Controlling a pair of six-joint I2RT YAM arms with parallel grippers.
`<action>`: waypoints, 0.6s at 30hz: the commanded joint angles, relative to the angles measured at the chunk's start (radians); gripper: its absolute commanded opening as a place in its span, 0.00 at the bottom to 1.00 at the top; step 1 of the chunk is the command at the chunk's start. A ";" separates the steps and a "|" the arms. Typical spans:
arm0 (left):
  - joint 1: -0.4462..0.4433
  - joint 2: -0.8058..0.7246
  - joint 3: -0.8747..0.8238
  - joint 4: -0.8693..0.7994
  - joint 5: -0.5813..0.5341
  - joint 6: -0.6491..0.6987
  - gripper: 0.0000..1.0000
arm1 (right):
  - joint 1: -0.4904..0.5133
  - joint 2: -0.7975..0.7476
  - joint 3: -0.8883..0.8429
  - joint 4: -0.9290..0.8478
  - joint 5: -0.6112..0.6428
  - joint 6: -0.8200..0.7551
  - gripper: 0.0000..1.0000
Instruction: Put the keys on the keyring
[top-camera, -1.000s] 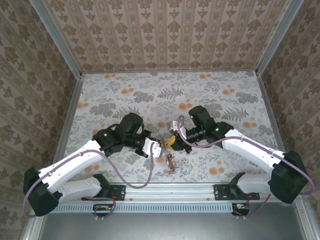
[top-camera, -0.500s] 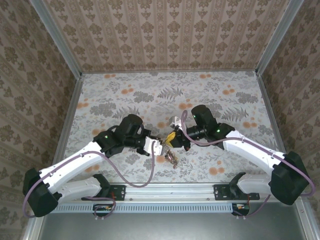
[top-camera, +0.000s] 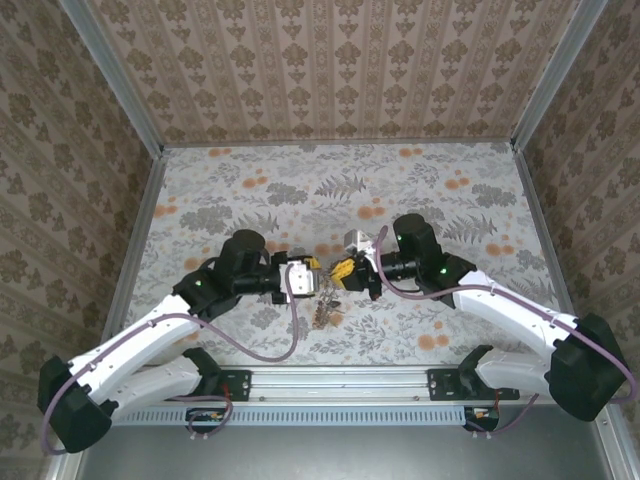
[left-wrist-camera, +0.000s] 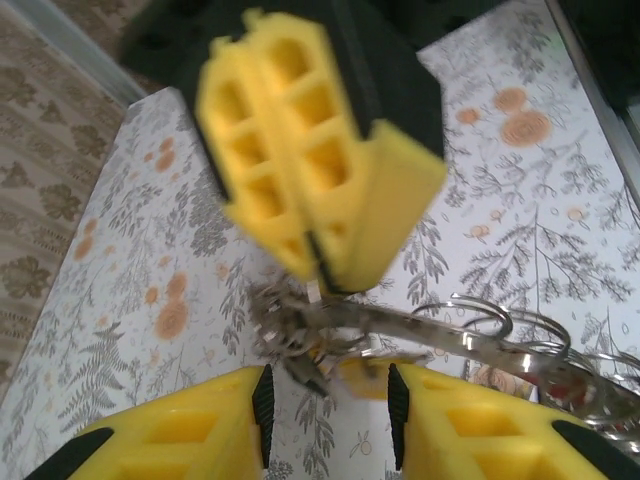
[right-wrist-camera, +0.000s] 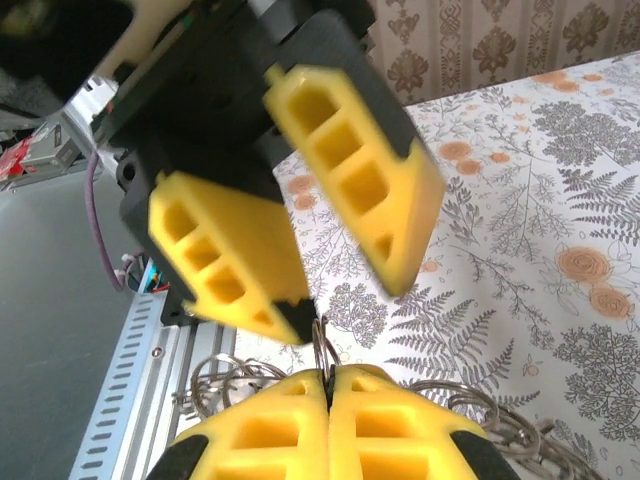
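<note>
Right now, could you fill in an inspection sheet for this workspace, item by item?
Surface: floral-patterned table.
Job's things: keyring pinched by the right gripper; keys in a bunch close under the two grippers.
Clutter: nothing seen.
Grippers: right gripper shut on the keyring; left gripper open, facing it, with the bunch near its fingers.
Cables: purple cables run along both arms.
Surroundings: patterned walls on three sides; metal rail at the near edge.
</note>
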 joint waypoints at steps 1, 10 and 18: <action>0.050 -0.027 0.014 0.014 0.051 -0.131 0.38 | -0.003 -0.039 -0.020 0.090 0.016 0.004 0.00; 0.068 -0.007 0.014 -0.036 0.130 -0.154 0.40 | -0.001 -0.021 -0.063 0.200 0.031 0.022 0.00; 0.061 0.037 0.016 0.000 0.220 -0.188 0.40 | -0.001 -0.002 -0.086 0.266 0.061 0.012 0.00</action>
